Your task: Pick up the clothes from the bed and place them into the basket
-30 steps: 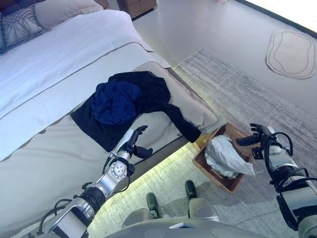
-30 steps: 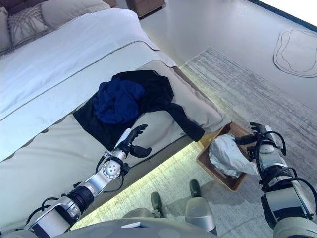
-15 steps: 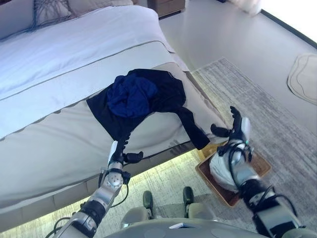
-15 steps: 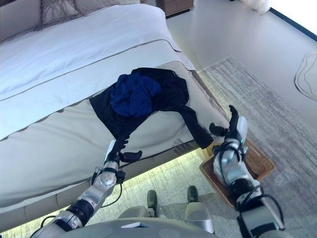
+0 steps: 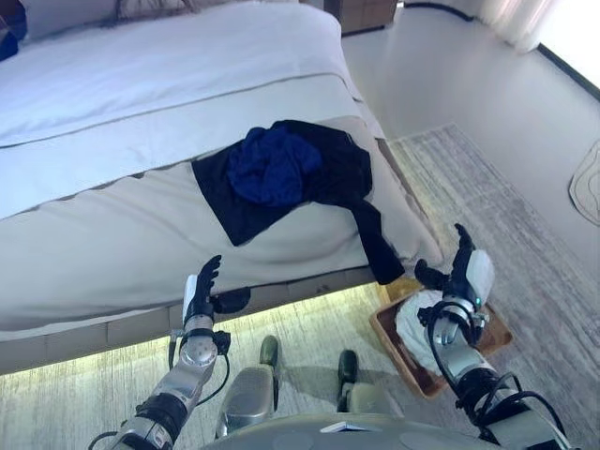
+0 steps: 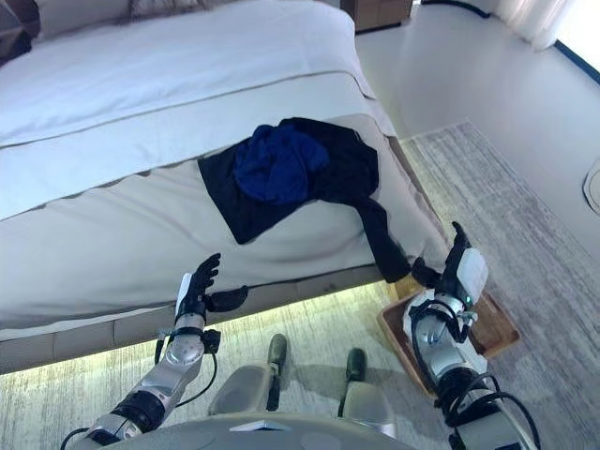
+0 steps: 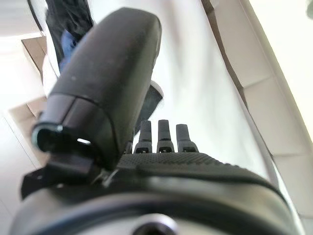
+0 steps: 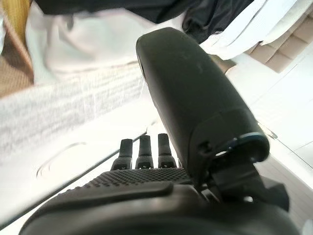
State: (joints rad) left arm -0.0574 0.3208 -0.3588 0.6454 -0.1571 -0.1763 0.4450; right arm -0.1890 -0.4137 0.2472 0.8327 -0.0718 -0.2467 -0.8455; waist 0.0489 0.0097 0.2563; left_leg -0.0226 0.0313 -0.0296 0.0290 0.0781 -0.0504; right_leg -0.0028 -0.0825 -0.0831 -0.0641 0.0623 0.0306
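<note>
A black garment (image 5: 339, 184) lies spread on the bed's beige foot cover (image 5: 112, 253), one sleeve hanging over the bed's edge. A crumpled blue garment (image 5: 275, 165) rests on top of it. On the rug below that sleeve stands a brown basket (image 5: 495, 334) holding a white cloth (image 5: 415, 323). My left hand (image 5: 201, 292) is open by the bed's near edge, left of the clothes, holding nothing. My right hand (image 5: 464, 278) is open above the basket, fingers straight, empty.
The bed (image 5: 169, 66) has a white duvet and pillows at the far end. A grey rug (image 5: 525, 234) covers the floor beside the bed. A light strip glows under the bed frame (image 5: 309, 295). A wooden nightstand (image 5: 361, 11) stands at the back.
The whole view has shifted, so the camera moved. My left hand has moved left along the bed's near edge, at about the same height. My right hand stays open over the basket.
</note>
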